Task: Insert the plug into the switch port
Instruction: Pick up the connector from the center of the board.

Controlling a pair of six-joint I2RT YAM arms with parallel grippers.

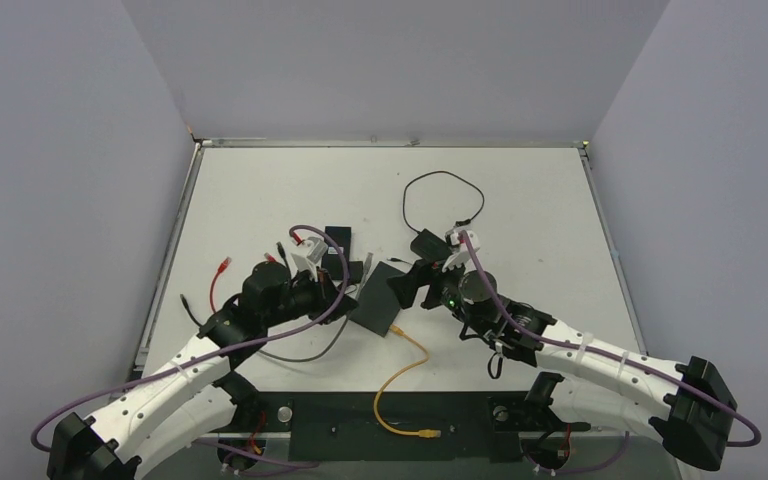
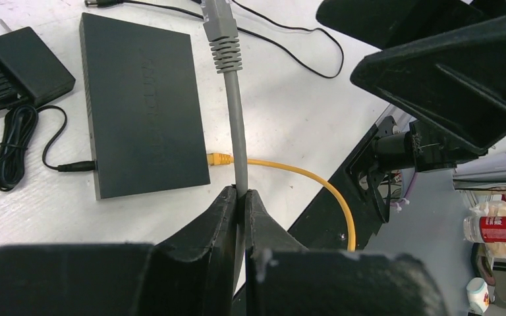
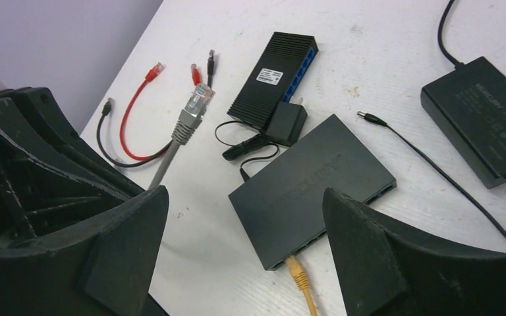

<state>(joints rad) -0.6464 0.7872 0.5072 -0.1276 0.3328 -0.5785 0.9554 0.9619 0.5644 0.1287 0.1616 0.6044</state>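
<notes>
Two grippers work near the middle of the table (image 1: 520,200), one on either side of the switch (image 1: 380,298). The left gripper (image 2: 239,197) is clamped tight on the grey cable (image 2: 236,125), well back from the plug (image 2: 222,39), with the fingers meeting around the cable. The plug is in the air, off the surface, pointing away from the gripper. From the right wrist it sits left of the switch, clear tip up, not touching it, and it is not in any port yet. The right gripper (image 3: 245,197) is spread wide with nothing held; the switch's port side shows between its fingers. The switch lies flat, skewed to the table edges, with its port row turned mostly toward the right edge. A yellow cable (image 3: 300,276) is seated in one port and runs off toward the near edge. A barrel lead (image 2: 72,166) is plugged into the switch's side. A power adapter (image 3: 286,123) lies just beside the switch, and a second switch (image 3: 273,76) with blue ports is beyond it. A red cable (image 3: 135,112) lies toward the left edge. Another black box (image 3: 481,112) sits apart on the switch's far-right side.
</notes>
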